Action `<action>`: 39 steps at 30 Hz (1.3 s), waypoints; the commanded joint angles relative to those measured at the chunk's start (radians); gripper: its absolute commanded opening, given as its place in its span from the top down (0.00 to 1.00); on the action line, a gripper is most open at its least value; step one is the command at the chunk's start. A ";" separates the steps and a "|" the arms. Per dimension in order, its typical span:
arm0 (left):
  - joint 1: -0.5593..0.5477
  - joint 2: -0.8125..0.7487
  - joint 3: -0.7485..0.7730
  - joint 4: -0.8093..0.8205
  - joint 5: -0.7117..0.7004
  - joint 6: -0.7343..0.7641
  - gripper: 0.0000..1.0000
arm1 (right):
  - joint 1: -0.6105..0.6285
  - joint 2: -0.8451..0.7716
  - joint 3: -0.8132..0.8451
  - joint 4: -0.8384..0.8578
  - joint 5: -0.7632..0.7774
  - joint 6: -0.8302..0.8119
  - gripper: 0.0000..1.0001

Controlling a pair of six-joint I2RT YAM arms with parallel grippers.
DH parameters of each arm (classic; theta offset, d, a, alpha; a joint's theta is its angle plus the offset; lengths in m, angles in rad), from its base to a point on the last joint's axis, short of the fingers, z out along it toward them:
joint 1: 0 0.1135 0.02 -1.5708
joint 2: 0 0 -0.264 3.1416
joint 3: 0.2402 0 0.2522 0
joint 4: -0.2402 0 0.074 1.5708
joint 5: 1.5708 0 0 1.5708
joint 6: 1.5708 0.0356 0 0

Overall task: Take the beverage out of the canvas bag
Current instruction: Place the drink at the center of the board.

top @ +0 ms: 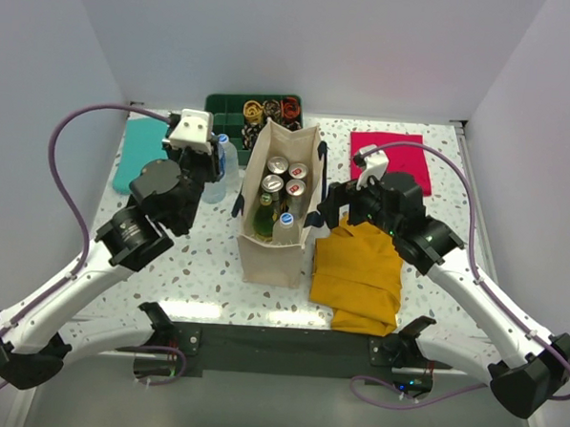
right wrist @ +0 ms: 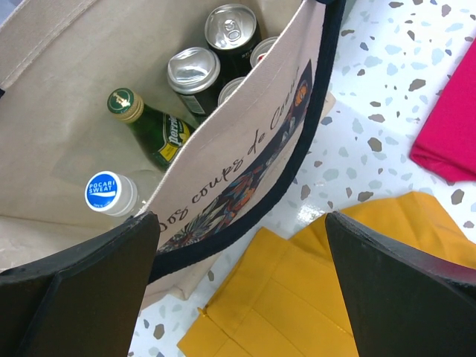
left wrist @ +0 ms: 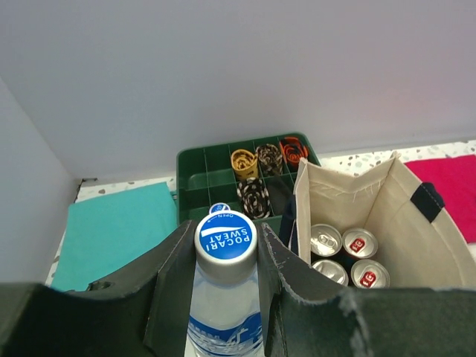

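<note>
The cream canvas bag [top: 271, 256] stands upright mid-table with its mouth open. Inside it are several cans [top: 285, 175], a green glass bottle [right wrist: 143, 120] and a blue-capped clear bottle [right wrist: 105, 193]. Left of the bag and outside it, my left gripper [top: 214, 167] is shut on the neck of another clear Pocari Sweat bottle [left wrist: 224, 239], which hangs upright above the table. My right gripper [right wrist: 239, 220] is open and holds nothing. It hovers at the bag's right wall [right wrist: 245, 141], one finger over the bag's rim and the other over the mustard cloth [right wrist: 297, 297].
A green compartment tray [top: 229, 106] with rolled items sits behind the bag. A teal cloth [top: 140, 155] lies at the far left and a pink-red cloth [top: 393, 158] at the far right. The mustard cloth [top: 358, 273] lies against the bag's right side.
</note>
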 commanded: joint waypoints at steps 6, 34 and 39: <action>0.081 0.026 -0.007 0.147 0.106 -0.039 1.00 | 0.002 -0.029 0.039 0.004 0.015 -0.003 0.02; 0.333 0.135 -0.105 0.216 0.445 -0.186 1.00 | 0.001 -0.012 0.045 0.007 0.043 -0.015 0.02; 0.362 0.138 -0.161 0.274 0.523 -0.206 1.00 | 0.002 -0.004 0.045 0.005 0.046 -0.013 0.02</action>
